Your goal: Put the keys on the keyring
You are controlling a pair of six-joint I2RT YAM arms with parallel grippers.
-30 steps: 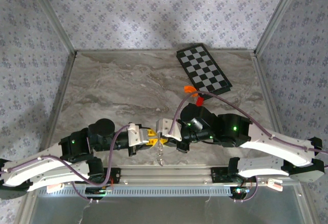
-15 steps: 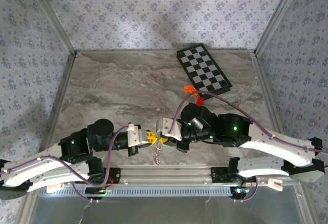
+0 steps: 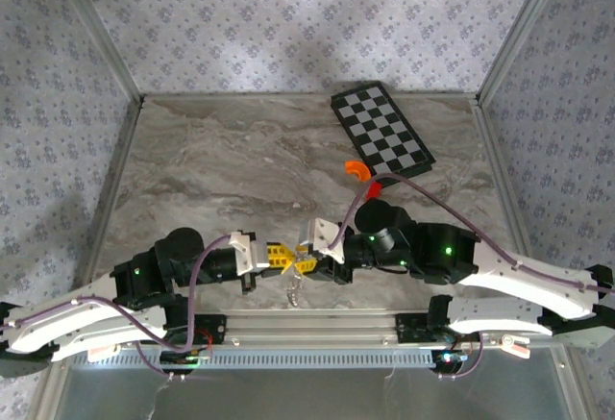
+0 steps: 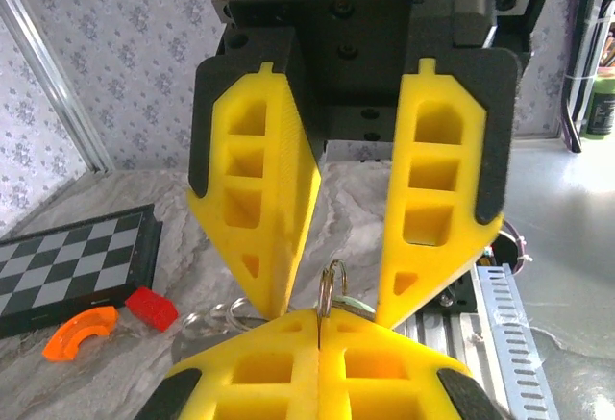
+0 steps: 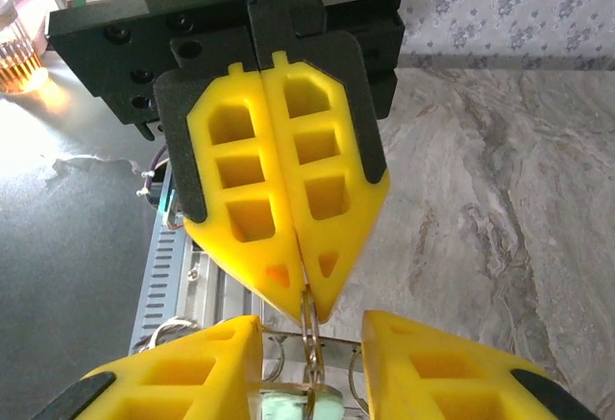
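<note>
Jaws of L gripper (image 5: 306,303) are clenched flat on the keyring (image 5: 309,343), pads meeting w/ no gap. Jaws of R gripper (image 4: 332,297) stand parted, w/ no clear grasp on anything. Both grippers meet tip to tip above the near edge of the table (image 3: 240,170), wrists facing one another.

Keyring stands edge-on to both wrist cams. One arc is pinched by L; the opposite arc juts free into the gap btwn R's pads (image 5: 432,372). Spare loops hang slack below the grip.

Key (image 5: 300,407), pale teal, sits at the keyring's free end, btwn R's parted pads. Whether it touches a pad, or is already threaded rather than just lying against the wire, cannot be told, as the frame edge cuts that spot off.

Why so held (judgement):
- L serves as a vice. It holds the keyring rigid so the free arc is presented to R; a limp loop on the table would give nothing to push against.
- R faces it head-on so the key can be fed along the wire.
- R's parted jaws suggest a let-go or a re-grip. Task is prob. near done if the key hangs unaided.
- Risk: key drops off if not fully on.

Chessboard (image 3: 382,130), orange piece (image 3: 356,168) & red block (image 3: 373,188) sit well apart, toward the table's far R.
</note>
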